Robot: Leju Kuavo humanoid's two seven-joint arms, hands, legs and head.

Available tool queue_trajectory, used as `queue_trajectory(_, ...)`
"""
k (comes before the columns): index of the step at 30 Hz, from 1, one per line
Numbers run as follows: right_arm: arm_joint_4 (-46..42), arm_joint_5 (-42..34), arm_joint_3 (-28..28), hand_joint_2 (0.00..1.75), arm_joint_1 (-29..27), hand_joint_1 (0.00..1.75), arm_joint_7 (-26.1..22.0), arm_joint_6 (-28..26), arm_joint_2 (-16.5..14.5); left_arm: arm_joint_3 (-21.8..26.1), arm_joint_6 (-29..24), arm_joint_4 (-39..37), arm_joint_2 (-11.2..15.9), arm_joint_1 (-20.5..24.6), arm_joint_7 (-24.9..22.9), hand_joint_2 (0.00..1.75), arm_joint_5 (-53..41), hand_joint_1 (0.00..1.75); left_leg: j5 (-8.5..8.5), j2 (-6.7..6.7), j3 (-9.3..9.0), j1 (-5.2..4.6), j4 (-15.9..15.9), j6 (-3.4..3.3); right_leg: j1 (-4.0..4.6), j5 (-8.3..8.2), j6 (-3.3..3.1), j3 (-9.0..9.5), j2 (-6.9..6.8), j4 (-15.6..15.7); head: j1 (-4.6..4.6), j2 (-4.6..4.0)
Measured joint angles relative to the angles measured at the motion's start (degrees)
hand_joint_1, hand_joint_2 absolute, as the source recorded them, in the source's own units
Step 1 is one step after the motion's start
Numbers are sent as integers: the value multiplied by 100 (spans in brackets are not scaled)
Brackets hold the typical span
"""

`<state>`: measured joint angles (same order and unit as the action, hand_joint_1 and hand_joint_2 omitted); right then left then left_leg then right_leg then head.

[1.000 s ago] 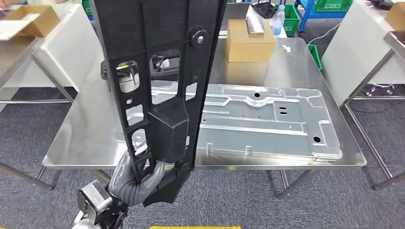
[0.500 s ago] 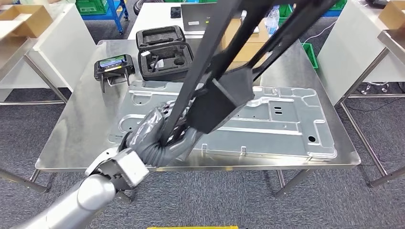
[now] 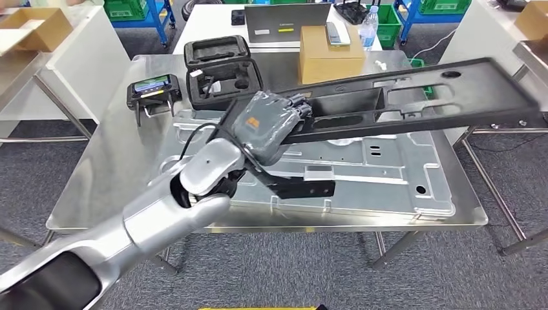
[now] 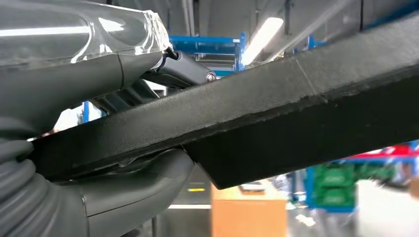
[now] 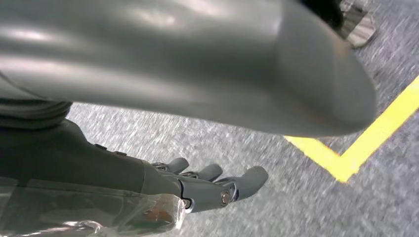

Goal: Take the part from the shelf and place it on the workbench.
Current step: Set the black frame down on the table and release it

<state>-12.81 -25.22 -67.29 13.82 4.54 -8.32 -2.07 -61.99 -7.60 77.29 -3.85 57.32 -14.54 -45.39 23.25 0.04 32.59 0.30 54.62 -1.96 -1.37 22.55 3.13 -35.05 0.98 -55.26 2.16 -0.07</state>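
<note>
The part is a long black plastic frame (image 3: 413, 97) with cut-outs and a boxy block near one end. My left hand (image 3: 265, 126) grips it at that end and holds it nearly level above the steel workbench (image 3: 110, 174), its far end reaching past the bench's right side. In the left wrist view the black part (image 4: 296, 108) runs across between the thumb and fingers of the left hand (image 4: 74, 64). A large silver sheet-metal panel (image 3: 388, 161) lies on the bench under the part. My right hand (image 5: 197, 185) hangs over the grey floor with its fingers apart, holding nothing.
On the bench's far side stand an open black foam case (image 3: 220, 71), a handheld controller (image 3: 153, 90) and a cardboard box (image 3: 329, 45). White tables flank the bench left and right. A yellow line (image 5: 356, 148) marks the floor.
My left arm has swung the black part from upright in front of the camera down to nearly level over the bench, pointing right. The arm has reached forward over the table.
</note>
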Motion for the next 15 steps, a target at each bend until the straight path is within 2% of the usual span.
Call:
queue_trajectory(2,0,7,-36,0,11,0,13,11,-20,-93,2,-382,-112,77,-3,175,-98,175,46,4,30,20,48,32,4,-20,-76,8,2,28,9,0)
queue_trajectory(3,0,8,-48,0,14,0,22,6,-28,-131,5,-537,-156,112,-6,175,-121,175,139,3,100,31,191,49,2,-31,-109,17,1,49,15,0)
queue_trajectory(4,0,8,-59,0,17,0,31,-6,-33,-167,17,-683,-195,152,-24,175,-150,175,284,2,228,37,463,62,-2,-40,-135,26,-1,68,20,0)
queue_trajectory(6,0,8,-80,0,21,0,42,-36,-47,-233,80,-968,-251,219,-106,175,-248,175,626,-1,628,35,1298,77,8,-37,-162,32,-2,78,32,0)
queue_trajectory(7,0,8,-89,0,18,0,46,-47,-59,-266,124,-1125,-272,234,-163,175,-324,175,720,-1,815,34,1650,77,13,-32,-170,38,-1,80,34,0)
queue_trajectory(8,0,8,-96,0,14,0,49,-53,-70,-298,160,-1287,-284,239,-210,175,-406,175,713,-1,924,33,1812,73,17,-24,-177,46,5,81,36,0)
queue_trajectory(9,0,7,-100,0,11,0,50,-59,-81,-325,182,-1449,-292,240,-248,175,-487,175,593,-1,920,33,1726,63,18,-15,-182,58,14,81,38,0)
queue_trajectory(10,0,7,-101,0,9,0,51,-63,-92,-344,191,-1604,-297,241,-269,175,-555,175,380,0,804,34,1404,49,18,-3,-184,73,25,80,40,0)
queue_trajectory(12,0,5,-101,0,7,0,51,-58,-108,-361,190,-1906,-304,251,-283,175,-631,175,-47,3,448,24,524,20,30,29,-164,93,40,74,42,0)
queue_trajectory(13,0,5,-101,0,7,0,52,-43,-112,-369,188,-2059,-313,256,-285,175,-649,175,-154,-1,321,17,218,7,43,41,-147,87,41,68,38,0)
queue_trajectory(14,0,5,-102,0,5,0,54,-21,-113,-380,187,-2212,-322,251,-287,175,-658,175,-184,-11,260,4,59,-3,52,46,-125,76,39,64,34,0)
queue_trajectory(15,0,5,-102,0,0,0,55,1,-112,-390,186,-2363,-329,238,-293,175,-661,175,-162,-25,246,-13,35,-14,57,44,-100,62,36,67,31,0)
